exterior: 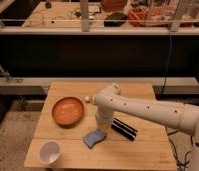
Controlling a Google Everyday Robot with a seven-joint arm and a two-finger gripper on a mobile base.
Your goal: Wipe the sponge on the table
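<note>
Blue-grey sponge (94, 138) flat on wooden table (143, 152), gripper (102, 128) just above.

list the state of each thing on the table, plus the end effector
sponge: lying flat on the table
orange bowl: upright, empty
white cup: upright, looks empty
black block: lying flat
end effector: pointing down at the sponge's far edge

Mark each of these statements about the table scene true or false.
1. The sponge lies on the table. True.
2. The gripper hangs over the orange bowl. False: it hangs close by the sponge, between the bowl and the black ridged block.
3. The white cup stands near the table's lower left corner in the view. True.
4. The black ridged block lies inside the bowl. False: it lies on the table, right of the sponge.
</note>
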